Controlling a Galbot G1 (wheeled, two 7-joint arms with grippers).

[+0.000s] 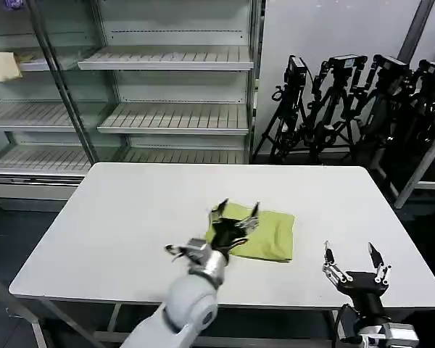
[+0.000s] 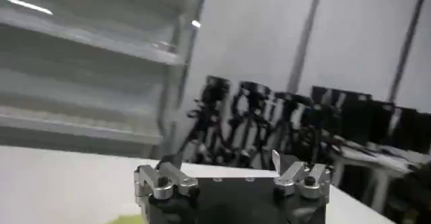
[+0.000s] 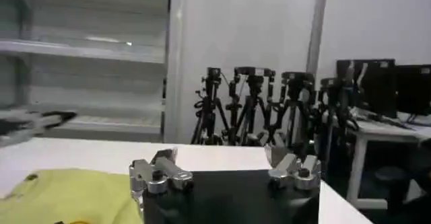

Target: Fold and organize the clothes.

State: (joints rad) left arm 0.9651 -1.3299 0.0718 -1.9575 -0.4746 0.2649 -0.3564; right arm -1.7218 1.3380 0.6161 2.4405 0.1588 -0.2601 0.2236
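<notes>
Head view: the T-shirt [image 1: 264, 235], folded, is seen lying at the counter [image 1: 116, 225] centre, long axis from 9 to 3 o'clock. The left gripper [image 1: 235, 212], fingers spread, is held over its 9 o'clock edge and is judged nearer. The right gripper [image 1: 354, 255], fingers spread, is kept at 4 o'clock, apart.

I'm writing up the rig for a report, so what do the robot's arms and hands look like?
The left arm is a smooth, rounded silver-grey shell ending in a metallic wrist. Both the left hand and the right hand have black bodies with two slim silver-and-black fingers each, on silver knuckle brackets.
</notes>
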